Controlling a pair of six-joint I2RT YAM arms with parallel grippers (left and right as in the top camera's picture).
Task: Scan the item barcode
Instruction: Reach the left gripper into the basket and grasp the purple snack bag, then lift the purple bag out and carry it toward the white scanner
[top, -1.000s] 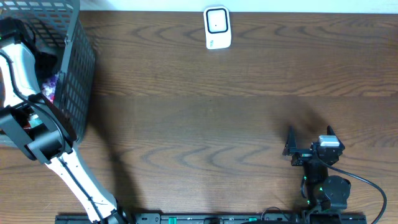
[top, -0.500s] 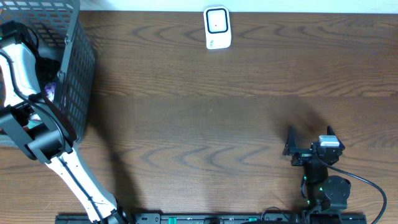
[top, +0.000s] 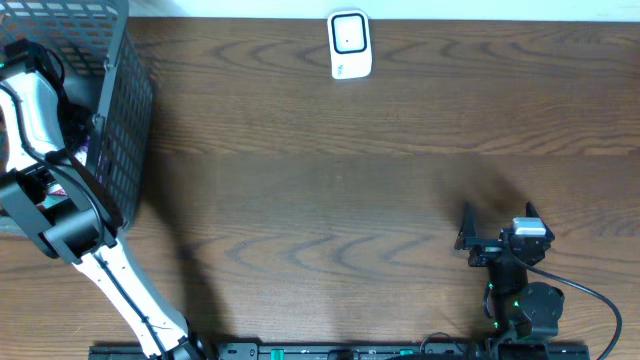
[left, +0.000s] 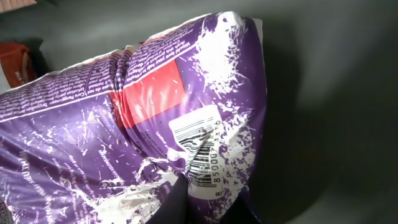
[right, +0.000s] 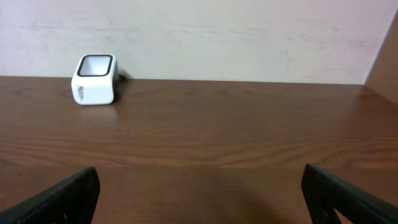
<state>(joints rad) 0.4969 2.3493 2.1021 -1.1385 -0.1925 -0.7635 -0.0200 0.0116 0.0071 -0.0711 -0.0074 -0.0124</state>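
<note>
The item is a purple crinkled bag with a red panel and a white barcode. It fills the left wrist view, lying inside the black mesh basket at the table's far left. My left gripper is shut on the bag's lower edge, just below the barcode, with a dark finger on each side. From overhead, the left arm reaches down into the basket and hides the grip. The white scanner stands at the back centre, also seen as scanner. My right gripper rests open at the front right, holding nothing.
Something red-orange lies in the basket behind the bag. The basket's tall mesh wall stands between the left gripper and the brown wooden table. A wall runs behind the scanner.
The left gripper has closed on the purple bag, and the left arm has sunk slightly deeper into the basket. The right arm has not moved.
</note>
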